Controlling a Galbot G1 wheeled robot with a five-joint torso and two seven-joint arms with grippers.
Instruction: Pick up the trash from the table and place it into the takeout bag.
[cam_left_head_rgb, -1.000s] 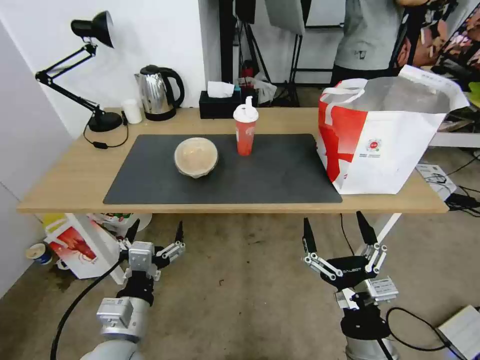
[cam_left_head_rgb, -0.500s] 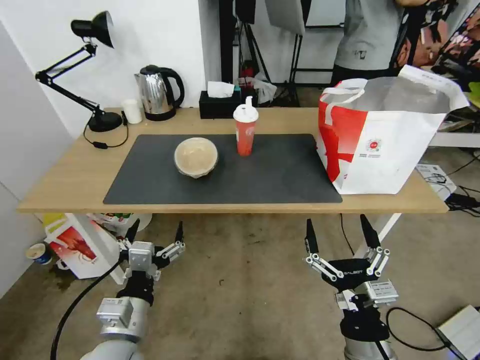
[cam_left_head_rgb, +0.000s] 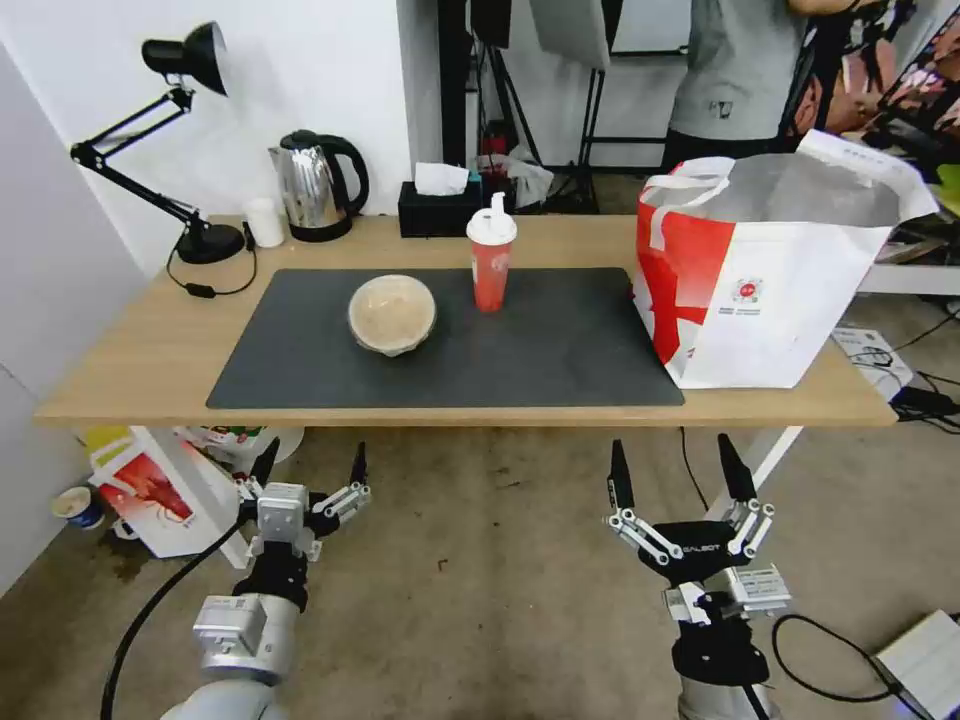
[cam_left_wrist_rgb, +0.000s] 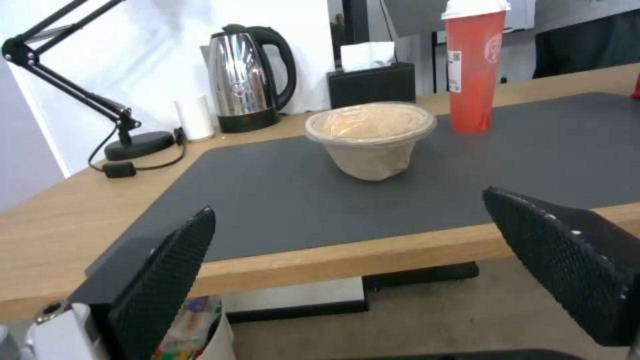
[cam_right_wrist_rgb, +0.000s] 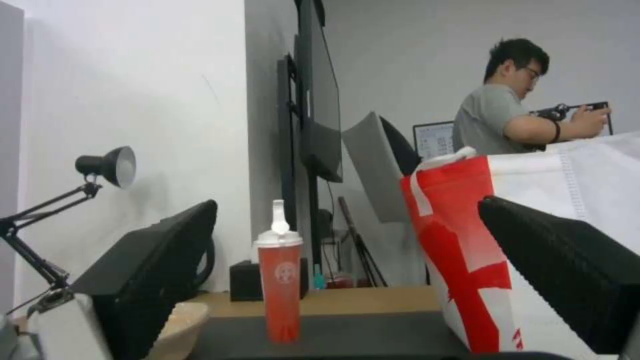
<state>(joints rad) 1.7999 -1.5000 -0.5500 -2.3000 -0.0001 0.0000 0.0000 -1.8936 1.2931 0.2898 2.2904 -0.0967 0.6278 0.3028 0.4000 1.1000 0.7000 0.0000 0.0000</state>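
The beige clear-lidded bowl (cam_left_head_rgb: 392, 314) sits near the middle of the dark grey mat (cam_left_head_rgb: 560, 350), with the red drink cup (cam_left_head_rgb: 491, 258) standing upright just beside it, toward the far edge and apart from it. The bowl is judged to be light and thin-walled, with a lid that could flex or pop if pressed, so it is best taken across its tapering sides under the rim rather than from the top. The cup is tall and narrow with a white spouted lid, and is likely to tip if nudged; a hold across its mid-body, below the lid, is judged safest, and its smooth wall may be slippery. Whether either holds liquid cannot be told. The takeout bag (cam_left_head_rgb: 770, 270) stands open on the right end of the light-wood tabletop (cam_left_head_rgb: 130, 350), its foil-lined mouth facing up; its soft walls may give way if brushed. Along the far edge stand a black tissue box (cam_left_head_rgb: 438, 208), a steel kettle (cam_left_head_rgb: 315, 186), a small white cup (cam_left_head_rgb: 265, 222) and a black desk lamp (cam_left_head_rgb: 180, 140). Below the near tabletop edge, the left end effector (cam_left_head_rgb: 310, 468) and the right end effector (cam_left_head_rgb: 678, 470) are held over the floor, both with fingers spread wide and nothing gripped.
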